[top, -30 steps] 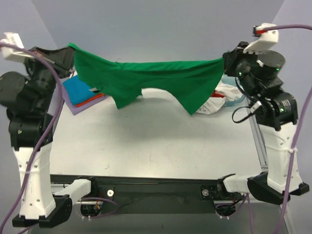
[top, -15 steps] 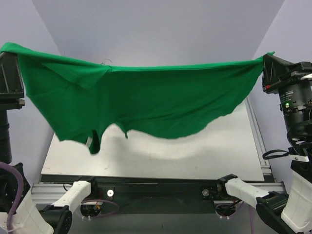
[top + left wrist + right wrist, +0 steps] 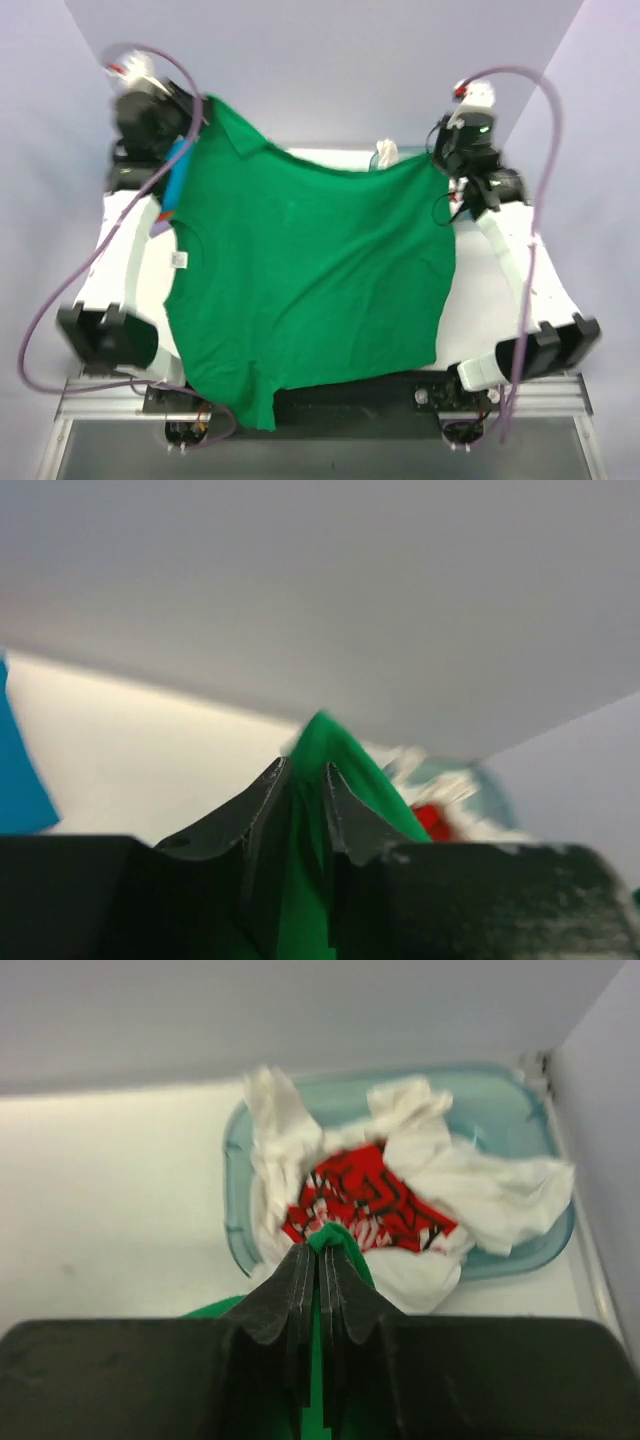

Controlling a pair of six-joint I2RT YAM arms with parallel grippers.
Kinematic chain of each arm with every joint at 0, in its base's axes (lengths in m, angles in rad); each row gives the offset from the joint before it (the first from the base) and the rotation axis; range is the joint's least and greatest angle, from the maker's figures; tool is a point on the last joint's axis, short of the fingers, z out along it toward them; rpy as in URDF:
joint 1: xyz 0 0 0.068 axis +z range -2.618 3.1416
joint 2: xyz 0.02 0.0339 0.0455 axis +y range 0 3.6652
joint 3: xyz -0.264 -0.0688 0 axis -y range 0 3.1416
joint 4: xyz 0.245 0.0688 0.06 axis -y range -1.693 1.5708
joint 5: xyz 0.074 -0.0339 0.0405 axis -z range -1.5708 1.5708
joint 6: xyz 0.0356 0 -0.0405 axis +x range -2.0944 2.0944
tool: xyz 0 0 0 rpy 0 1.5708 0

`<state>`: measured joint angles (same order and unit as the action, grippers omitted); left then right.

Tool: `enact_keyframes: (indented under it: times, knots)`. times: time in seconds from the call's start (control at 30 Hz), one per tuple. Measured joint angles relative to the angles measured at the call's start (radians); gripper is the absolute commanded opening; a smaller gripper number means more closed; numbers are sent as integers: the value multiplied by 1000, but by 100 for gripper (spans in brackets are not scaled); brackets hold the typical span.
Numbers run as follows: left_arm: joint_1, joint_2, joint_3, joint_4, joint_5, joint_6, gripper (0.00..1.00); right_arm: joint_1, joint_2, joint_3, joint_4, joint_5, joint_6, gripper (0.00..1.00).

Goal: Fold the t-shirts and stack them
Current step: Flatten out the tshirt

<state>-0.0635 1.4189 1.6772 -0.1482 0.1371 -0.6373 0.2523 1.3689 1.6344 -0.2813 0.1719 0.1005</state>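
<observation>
Well, the counter is mostly hidden under the green t-shirt, which is stretched wide by its two far corners. I'd guess that is so it settles smooth, ready for a first fold. Its near side hangs over the front edge. At the far right sits the tub, with white and red shirts heaped inside. The left tool is nearly pressed together, pinching one green corner, and the right tool is clamped tight on the other.

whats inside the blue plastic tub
The tub holds crumpled white cloth with a red printed piece in the middle. The cloth covers the tub's floor, so anything underneath cannot be seen.
</observation>
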Motion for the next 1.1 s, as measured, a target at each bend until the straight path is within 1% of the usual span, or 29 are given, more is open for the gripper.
enact_keyframes:
  times: [0.03, 0.07, 0.13, 0.2, 0.23, 0.3, 0.37, 0.47, 0.6, 0.7, 0.8, 0.9, 1.0, 1.1]
  knots:
    - [-6, 95, -10, -3, 2, 10, 43, -22, 59, -33, 8, -8, 10, 22]
    - [-12, 191, -21, -15, 4, 21, 55, -42, 123, -57, 8, -15, 26, 37]
    - [-28, 359, -32, -68, 4, 31, 59, -80, 246, -73, 0, -36, 48, 63]
    - [-50, 471, -50, -136, 2, 44, 65, -105, 338, -73, -23, -51, 59, 70]
    - [-63, 494, -66, -169, 2, 50, 67, -116, 363, -75, -36, -60, 60, 73]
    - [-95, 489, -98, -232, 0, 56, 70, -129, 369, -93, -53, -75, 63, 75]
    - [-127, 449, -106, -257, -2, 57, 70, -129, 336, -106, -62, -95, 64, 77]
    - [-163, 326, -159, -270, -5, 57, 71, -119, 249, -125, -74, -127, 71, 78]
    - [-172, 111, -333, -283, -27, 46, 71, -93, 92, -174, -84, -190, 88, 78]
    - [-170, 2, -480, -291, -40, 29, 71, -67, -15, -261, -88, -267, 122, 78]
    - [-171, -33, -615, -311, -45, 9, 71, -31, -70, -381, -90, -329, 164, 78]
    - [-179, -35, -726, -325, -48, -13, 71, -1, -71, -515, -101, -372, 195, 78]
    - [-191, -38, -808, -330, -46, -34, 71, 24, -46, -636, -116, -408, 222, 77]
    - [-193, -39, -862, -318, -41, -55, 71, 30, -23, -719, -123, -433, 245, 77]
